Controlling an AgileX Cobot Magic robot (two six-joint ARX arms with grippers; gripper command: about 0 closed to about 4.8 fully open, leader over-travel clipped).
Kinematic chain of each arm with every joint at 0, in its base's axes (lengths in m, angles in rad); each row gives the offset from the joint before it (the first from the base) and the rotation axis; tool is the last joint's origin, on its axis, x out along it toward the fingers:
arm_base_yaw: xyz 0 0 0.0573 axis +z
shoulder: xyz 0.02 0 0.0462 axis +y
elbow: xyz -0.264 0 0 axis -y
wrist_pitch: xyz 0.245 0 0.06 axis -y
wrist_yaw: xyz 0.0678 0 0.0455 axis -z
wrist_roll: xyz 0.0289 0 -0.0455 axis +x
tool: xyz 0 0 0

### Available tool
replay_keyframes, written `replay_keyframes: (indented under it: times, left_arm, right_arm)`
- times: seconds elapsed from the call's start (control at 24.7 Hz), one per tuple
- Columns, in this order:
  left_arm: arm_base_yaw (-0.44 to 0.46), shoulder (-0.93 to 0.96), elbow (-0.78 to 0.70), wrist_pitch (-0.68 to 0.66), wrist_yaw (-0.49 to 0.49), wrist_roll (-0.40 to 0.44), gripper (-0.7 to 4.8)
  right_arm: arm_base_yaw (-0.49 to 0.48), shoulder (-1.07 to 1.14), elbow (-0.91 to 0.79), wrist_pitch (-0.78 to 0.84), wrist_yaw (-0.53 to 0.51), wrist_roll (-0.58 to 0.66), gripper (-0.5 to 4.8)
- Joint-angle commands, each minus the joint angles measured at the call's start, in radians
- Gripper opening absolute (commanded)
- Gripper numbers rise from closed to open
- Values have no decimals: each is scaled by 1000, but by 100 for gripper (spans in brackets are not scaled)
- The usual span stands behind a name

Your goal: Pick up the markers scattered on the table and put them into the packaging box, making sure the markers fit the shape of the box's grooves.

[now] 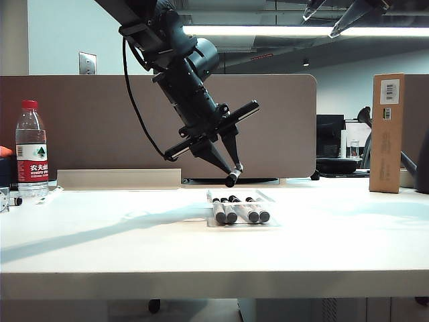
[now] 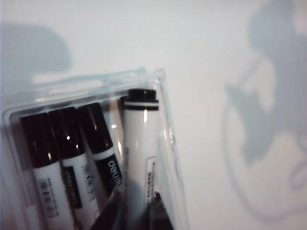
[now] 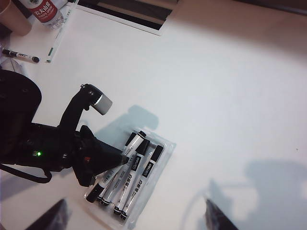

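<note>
My left gripper (image 1: pixel 231 168) hangs just above the far end of the packaging box (image 1: pixel 268 199), shut on a white marker (image 1: pixel 232 178) with its black end pointing down. The left wrist view shows that marker (image 2: pixel 140 153) between my left gripper's (image 2: pixel 134 208) dark fingers, over the box's (image 2: pixel 160 79) outermost groove, beside three black-capped markers (image 2: pixel 67 143) lying in grooves. From the right wrist view, the held marker (image 3: pixel 135 142) slants over the box (image 3: pixel 166 154) with several markers (image 3: pixel 132 184). My right gripper (image 3: pixel 134 218) is open, high above the table (image 1: pixel 100 248).
One loose marker (image 3: pixel 20 56) lies on the table's far left next to a water bottle (image 1: pixel 31 151). A tall brown cardboard box (image 1: pixel 387 133) stands at the back right. A beige partition (image 1: pixel 80 121) runs behind the table.
</note>
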Motion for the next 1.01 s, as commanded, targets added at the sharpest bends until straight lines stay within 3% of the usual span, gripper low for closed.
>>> replay_keyframes:
  times: [0.04,0.2,0.41,0.45,0.53,1.01]
  left_arm:
    - [0,4,1,33,-11,-88,-5]
    - [3,18,1,35,-7,-205,-5]
    - [1,21,1,32,25,-212,6]
    - [1,21,1,34,27,-211,31]
    - [1,21,1,34,32,-211,138]
    - [6,19,1,26,55,-193,159]
  right_arm:
    - [0,-9,4,26,-13,5,364]
    - [0,-9,4,23,-26,5,364]
    - [0,-9,4,29,-26,4,364]
    - [0,-9,4,31,-26,4,364]
    - [0,-9,4,32,-26,4,364]
    - [0,-9,4,29,-30,4,364]
